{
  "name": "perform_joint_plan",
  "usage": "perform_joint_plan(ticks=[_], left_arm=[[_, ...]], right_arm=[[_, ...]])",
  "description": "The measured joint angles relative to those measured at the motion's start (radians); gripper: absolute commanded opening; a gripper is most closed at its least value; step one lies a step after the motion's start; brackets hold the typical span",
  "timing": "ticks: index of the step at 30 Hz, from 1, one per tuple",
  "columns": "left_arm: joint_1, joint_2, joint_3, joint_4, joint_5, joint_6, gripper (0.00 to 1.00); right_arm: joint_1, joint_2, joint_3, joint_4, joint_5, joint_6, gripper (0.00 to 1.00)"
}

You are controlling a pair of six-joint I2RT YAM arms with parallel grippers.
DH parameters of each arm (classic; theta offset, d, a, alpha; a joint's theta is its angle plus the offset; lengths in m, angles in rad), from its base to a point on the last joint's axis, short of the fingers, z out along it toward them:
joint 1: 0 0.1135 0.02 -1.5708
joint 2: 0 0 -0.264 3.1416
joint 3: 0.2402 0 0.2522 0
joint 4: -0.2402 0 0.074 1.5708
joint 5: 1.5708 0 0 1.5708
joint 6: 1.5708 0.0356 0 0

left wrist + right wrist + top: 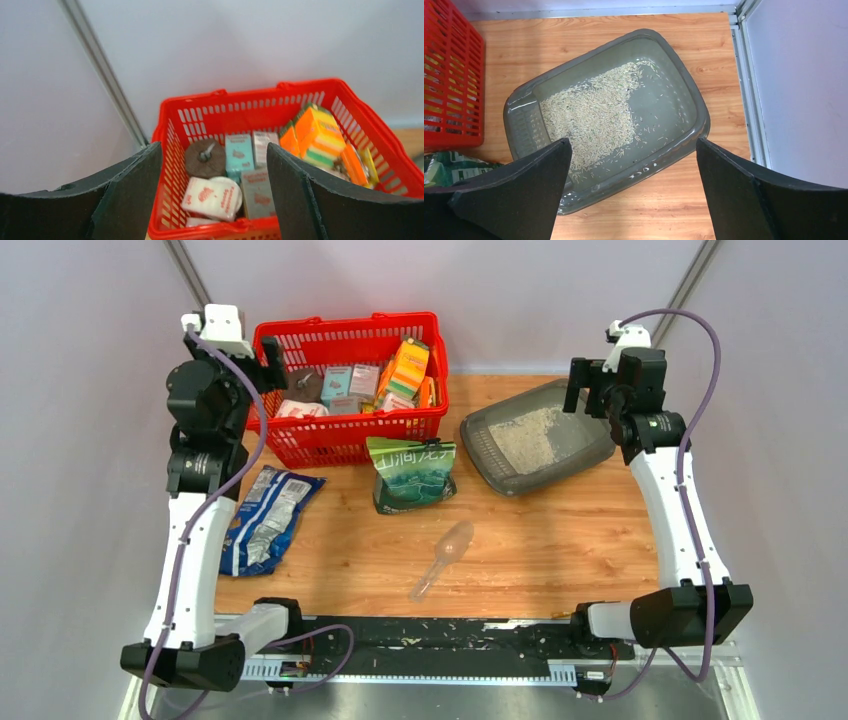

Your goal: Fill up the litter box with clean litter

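Right of the red basket (345, 450) you find the litter box (585, 440) on the table (560, 540), clean litter (527, 438) thinly covering part of it, your right end effector (631, 145) spread wide and empty above it, your left end effector (212, 150) likewise at the basket's left rim.

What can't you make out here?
Right wrist: a corner of the litter box, behind a finger of the right gripper.
Left wrist: front corners of the red basket, hidden by fingers of the left gripper; labels blurred.
Top external: print on the green pouch, too small to read.
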Motion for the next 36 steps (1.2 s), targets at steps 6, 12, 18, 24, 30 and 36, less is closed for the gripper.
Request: perform_joint_plan(ticks=[6,12,18,24,30,36], left_arm=[[-0.004,-0.003,0.000,-0.153,0.187,0.014,0.83],[-0.039,-0.067,-0.028,-0.352,0.446,0.108,0.83],[-0.166,-0.148,-0.119,-0.556,0.566,0.296,0.86],[-0.201,-0.148,-0.266,-0.662,0.625,0.404,0.83],[-0.216,-0.142,-0.363,-0.594,0.651,0.430,0.83],[-0.254,-0.072,-0.357,-0.447,0.657,0.444,0.77]], right_arm=[[0.000,-0.003,0.000,-0.013,-0.131,-0.080,1.00],[0.021,-0.046,0.003,-0.074,-0.419,-0.227,1.00],[0.118,-0.036,0.043,-0.166,-0.625,-0.321,1.00],[0.229,0.067,0.060,-0.202,-0.744,-0.404,1.00],[0.344,0.199,0.059,-0.148,-0.757,-0.457,0.95],[0.413,0.283,0.086,-0.053,-0.774,-0.525,0.89]])
